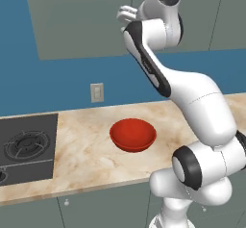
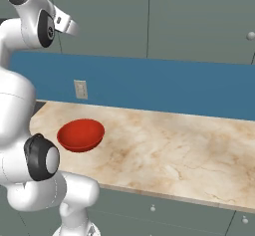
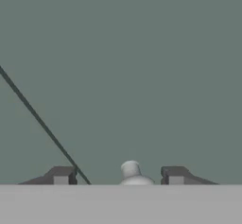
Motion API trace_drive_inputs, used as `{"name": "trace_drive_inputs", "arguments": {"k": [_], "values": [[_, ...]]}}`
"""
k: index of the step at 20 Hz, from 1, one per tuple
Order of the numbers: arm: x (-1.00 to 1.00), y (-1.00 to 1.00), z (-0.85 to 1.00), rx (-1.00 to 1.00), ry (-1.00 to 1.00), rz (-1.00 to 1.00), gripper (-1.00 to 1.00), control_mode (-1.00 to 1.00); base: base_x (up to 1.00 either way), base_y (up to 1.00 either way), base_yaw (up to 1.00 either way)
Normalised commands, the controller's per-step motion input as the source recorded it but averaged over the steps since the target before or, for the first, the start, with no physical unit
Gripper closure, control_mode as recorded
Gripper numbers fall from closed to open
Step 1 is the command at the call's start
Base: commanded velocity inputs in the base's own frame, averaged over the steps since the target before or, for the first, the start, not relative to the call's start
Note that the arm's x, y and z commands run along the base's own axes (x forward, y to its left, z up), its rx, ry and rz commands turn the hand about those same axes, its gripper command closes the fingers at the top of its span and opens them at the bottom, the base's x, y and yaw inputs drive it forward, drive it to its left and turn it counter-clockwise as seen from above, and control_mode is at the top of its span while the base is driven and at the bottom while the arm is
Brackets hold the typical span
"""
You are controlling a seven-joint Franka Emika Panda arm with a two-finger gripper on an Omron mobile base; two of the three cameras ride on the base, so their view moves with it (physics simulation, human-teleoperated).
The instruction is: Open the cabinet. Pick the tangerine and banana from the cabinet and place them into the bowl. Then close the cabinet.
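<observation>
Robot gripper (image 3: 118, 176) spread open around a cabinet knob (image 3: 131, 170), its fingers not touching it.
The knob sits between the two dark fingertips (image 3: 61, 176), nearer the right one, on the closed grey-green cabinet (image 3: 142, 76). Below, a red bowl (image 1: 133, 134) rests on the marble counter (image 2: 179, 150).
</observation>
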Motion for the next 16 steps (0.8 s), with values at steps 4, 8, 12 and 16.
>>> {"name": "trace_drive_inputs", "arguments": {"k": [4,8,12,16], "values": [[0.08,0.04,-0.26,0.0,-0.05,0.0,1.0,-1.0,0.0,0.0,0.0],[0.03,0.0,-0.21,0.0,-0.03,0.0,1.0,-1.0,0.0,0.0,0.0],[0.0,0.0,-0.01,0.0,0.0,0.0,1.0,-1.0,0.0,0.0,0.0],[-0.13,0.0,0.0,0.0,0.0,0.0,1.0,-1.0,0.0,0.0,0.0]]}}
